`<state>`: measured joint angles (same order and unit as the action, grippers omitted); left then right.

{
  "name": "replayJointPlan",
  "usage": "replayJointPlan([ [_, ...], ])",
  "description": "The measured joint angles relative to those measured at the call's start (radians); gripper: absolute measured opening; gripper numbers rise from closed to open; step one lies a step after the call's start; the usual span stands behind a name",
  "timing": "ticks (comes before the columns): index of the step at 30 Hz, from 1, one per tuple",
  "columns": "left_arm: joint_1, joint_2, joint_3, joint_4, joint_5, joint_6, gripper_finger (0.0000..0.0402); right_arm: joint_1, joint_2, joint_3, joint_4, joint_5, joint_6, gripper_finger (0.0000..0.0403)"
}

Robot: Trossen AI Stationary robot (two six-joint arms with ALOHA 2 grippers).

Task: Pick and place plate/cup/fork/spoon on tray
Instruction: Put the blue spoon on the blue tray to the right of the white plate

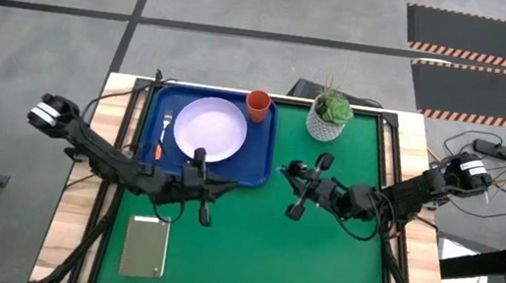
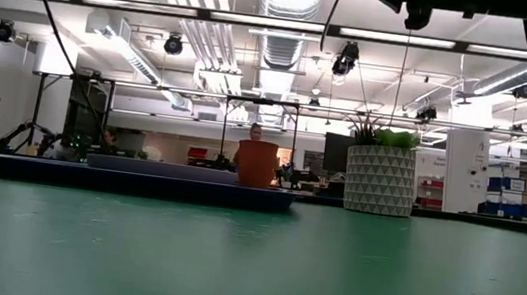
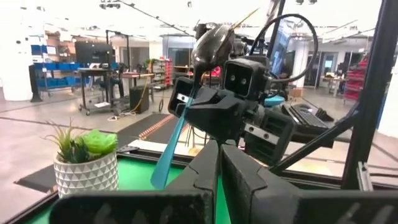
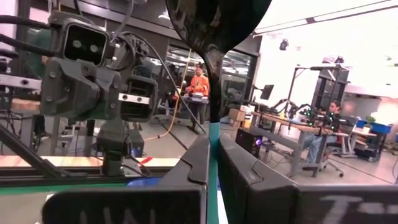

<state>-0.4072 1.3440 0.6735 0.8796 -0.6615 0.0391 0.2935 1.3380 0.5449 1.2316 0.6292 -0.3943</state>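
The dark blue tray [image 1: 257, 154] lies at the table's back left. On it are the lavender plate [image 1: 210, 129], the orange-red cup [image 1: 257, 104] at its far right corner, and the fork [image 1: 163, 137] left of the plate. My right gripper [image 1: 286, 172] is above the green mat right of the tray, shut on the spoon [image 4: 217, 25]. My left gripper [image 1: 227, 187] is shut and empty at the tray's near edge, facing the right gripper. In the low view the cup [image 2: 255, 164] stands on the tray [image 2: 138, 182]. My right gripper pinches the spoon's light blue handle [image 4: 213, 134] between its two fingers, toward the bowl end. The fingers lie level, pointing toward the table's left, across the handle. The spoon stands nearly upright and clear of the table, its dark bowl [image 3: 211, 43] above the fingers and its handle end [image 3: 160, 177] hanging below.
A white pot with a green plant [image 1: 330, 115] stands at the back, right of the tray. A grey-green slab [image 1: 144, 245] lies near the front left. The green mat [image 1: 314, 269] is bare in front of the right gripper.
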Motion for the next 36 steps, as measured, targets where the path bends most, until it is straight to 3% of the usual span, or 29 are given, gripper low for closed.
replayJointPlan([
  [6, 0.004, 0.072, -0.001, 0.063, 0.001, -0.007, 0.0000, 0.000, 0.000, 0.000, 0.000, -0.012, 0.040, 0.0009],
  [11, 0.019, 0.210, 0.022, 0.225, 0.015, 0.050, 0.0000, -0.023, 0.000, 0.001, -0.001, -0.178, 0.197, 0.0009],
  [13, 0.030, 0.252, 0.050, 0.242, 0.013, 0.098, 0.0004, -0.028, -0.001, 0.003, -0.005, -0.189, 0.249, 0.0009],
  [21, 0.080, 0.346, 0.151, 0.237, -0.010, 0.199, 0.0096, -0.032, -0.001, 0.003, -0.061, -0.190, 0.280, 0.0009],
  [26, 0.108, 0.360, 0.161, 0.236, -0.007, 0.179, 0.0149, -0.032, -0.001, 0.003, -0.069, -0.191, 0.282, 0.0009],
  [36, 0.157, 0.468, 0.220, 0.238, 0.076, 0.119, 0.0158, -0.032, -0.001, 0.003, -0.068, -0.192, 0.297, 0.0009],
])
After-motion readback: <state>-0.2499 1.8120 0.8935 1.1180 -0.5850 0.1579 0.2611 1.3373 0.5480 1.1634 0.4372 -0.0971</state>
